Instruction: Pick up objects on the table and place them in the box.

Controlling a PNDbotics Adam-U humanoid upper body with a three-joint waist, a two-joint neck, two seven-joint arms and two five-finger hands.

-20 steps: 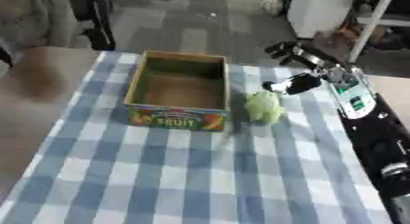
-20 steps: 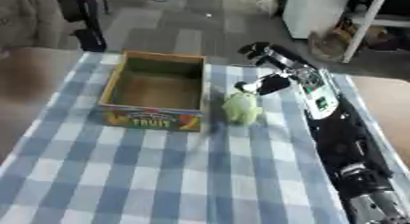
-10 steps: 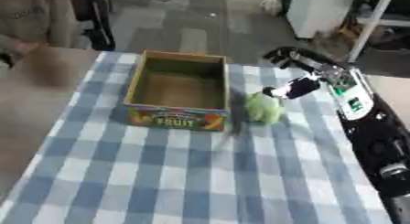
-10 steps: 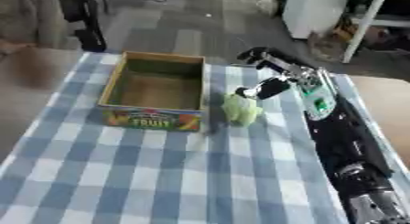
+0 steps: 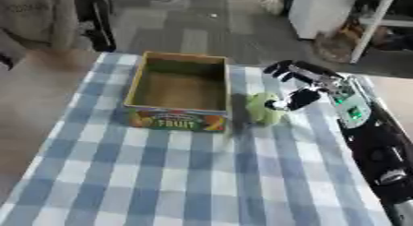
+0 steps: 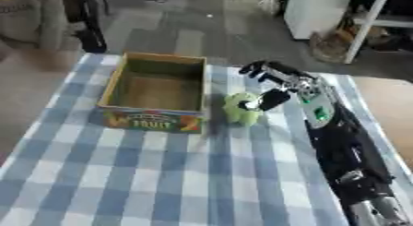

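A small green object [image 5: 263, 109] stands on the blue-and-white checked tablecloth, just right of the cardboard fruit box [image 5: 179, 121]. The box is open on top and I see nothing inside it. My right hand [image 5: 302, 81] comes in from the right, its fingers stretched out above and behind the green object and its thumb touching the object's right side. The fingers are not curled round it. My left hand shows in neither view.
The checked table [image 5: 185, 183] stretches toward me. My black right forearm [image 5: 373, 137] lies along the table's right edge. A person's sleeve [image 5: 9, 54] shows at the far left, off the cloth. Shelving and floor lie behind the table.
My right hand has moved down beside the green object until the thumb touches its side. The whole view has also shifted slightly.
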